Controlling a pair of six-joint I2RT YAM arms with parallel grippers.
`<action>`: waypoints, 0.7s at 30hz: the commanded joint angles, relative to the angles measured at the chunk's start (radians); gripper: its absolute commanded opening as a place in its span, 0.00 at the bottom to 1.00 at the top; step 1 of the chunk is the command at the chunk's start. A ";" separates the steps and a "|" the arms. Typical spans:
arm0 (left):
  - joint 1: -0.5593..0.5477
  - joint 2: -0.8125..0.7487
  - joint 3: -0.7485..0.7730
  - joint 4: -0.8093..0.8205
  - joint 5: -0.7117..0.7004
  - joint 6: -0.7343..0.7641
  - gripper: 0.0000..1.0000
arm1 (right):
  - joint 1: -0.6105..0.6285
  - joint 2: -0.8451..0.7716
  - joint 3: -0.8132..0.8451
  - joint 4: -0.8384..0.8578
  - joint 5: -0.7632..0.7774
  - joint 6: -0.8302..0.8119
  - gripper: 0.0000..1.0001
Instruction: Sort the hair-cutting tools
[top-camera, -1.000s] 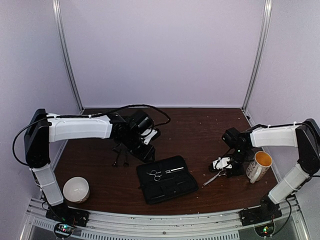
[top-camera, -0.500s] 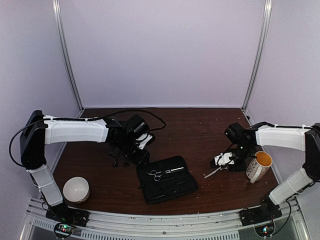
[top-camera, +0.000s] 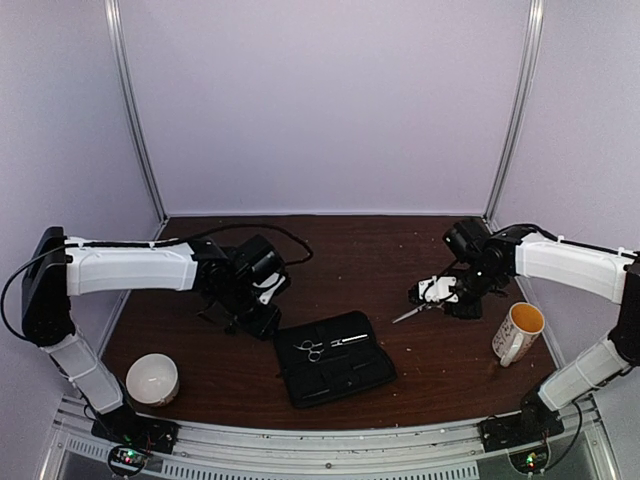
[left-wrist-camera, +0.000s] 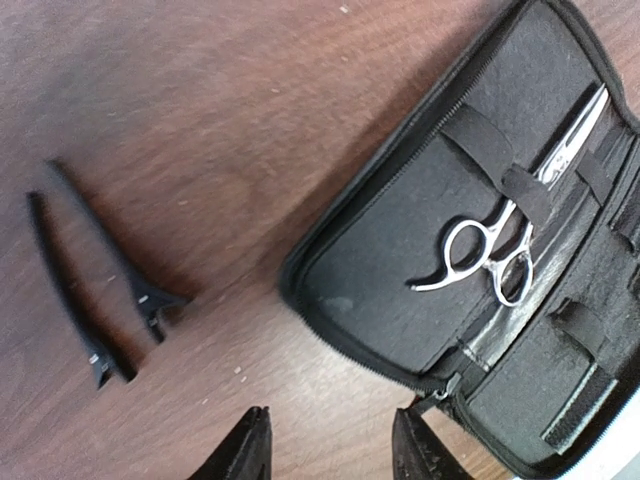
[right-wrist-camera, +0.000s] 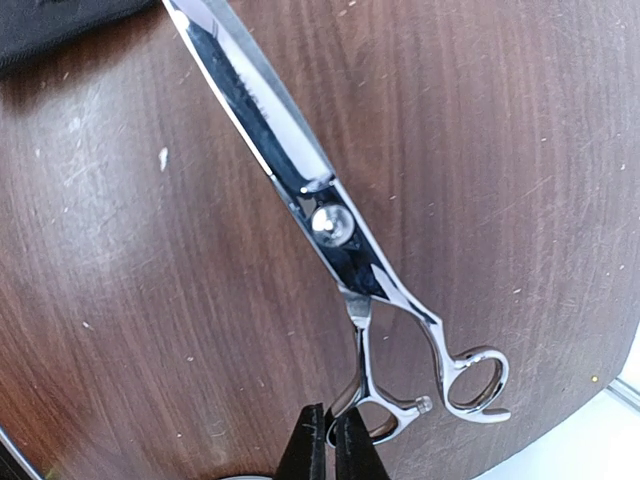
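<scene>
Careful: the right fingers (right-wrist-camera: 308, 450) pinch the scissors (right-wrist-camera: 335, 228) by just one loop, so they could swivel or slip free, while the left fingers (left-wrist-camera: 248, 452) hang spread, empty.

Top external: high over the 6 o'clock edge of the table (top-camera: 400, 250), facing 12 o'clock, wide view.
Left wrist: close, looking down; shares the case (left-wrist-camera: 400, 280) at 6 o'clock.
Right wrist: very close; shares the scissors (right-wrist-camera: 330, 222) at 3 o'clock.

Silver scissors (left-wrist-camera: 497, 262) lie closed in the case (left-wrist-camera: 400, 250); second scissors (right-wrist-camera: 330, 222) hang by one ring; two black clips (left-wrist-camera: 148, 293) at the case's 9 o'clock.
</scene>
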 joint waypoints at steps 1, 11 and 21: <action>-0.007 -0.076 -0.028 -0.051 -0.056 -0.066 0.44 | 0.013 0.030 0.068 0.025 0.005 0.067 0.00; -0.006 -0.123 -0.136 -0.013 -0.009 -0.141 0.37 | 0.092 0.083 0.130 0.040 -0.020 0.112 0.00; -0.005 -0.073 -0.173 0.046 -0.001 -0.140 0.29 | 0.152 0.101 0.141 0.056 -0.004 0.140 0.00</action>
